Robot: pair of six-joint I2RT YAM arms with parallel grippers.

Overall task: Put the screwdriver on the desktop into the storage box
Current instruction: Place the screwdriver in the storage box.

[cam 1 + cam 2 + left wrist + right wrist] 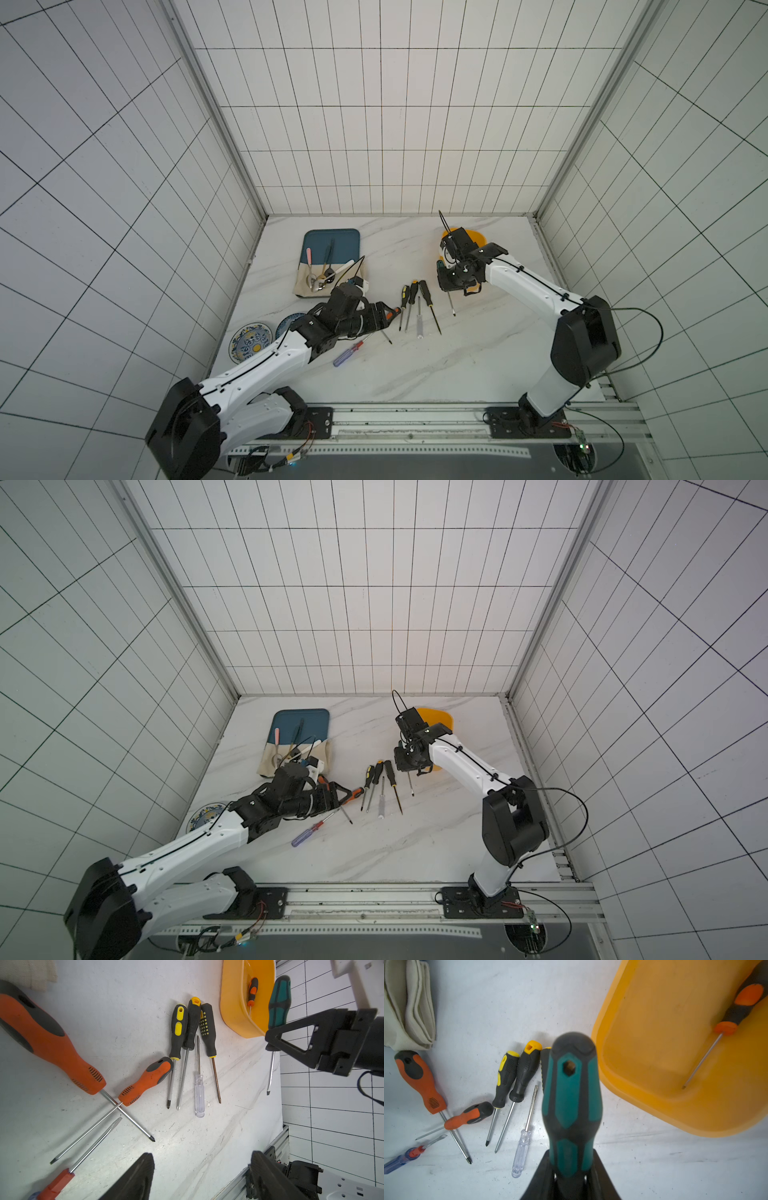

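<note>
Right pincer [571, 1159] clamped on the lower handle of a teal-handled screwdriver [570, 1088], held above the white surface [477, 1012]. Its long axis runs near to far, handle end leading. The yellow storage box [654, 1047] lies just far-right of it, with an orange screwdriver [741, 1001] inside. Left pincer [199, 1172] gapes wide over the loose screwdrivers [193, 1022] at left, much farther from the box

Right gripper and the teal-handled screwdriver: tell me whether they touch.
Touching. In the right wrist view the right gripper is shut on the teal-handled screwdriver, pressing both sides.
</note>
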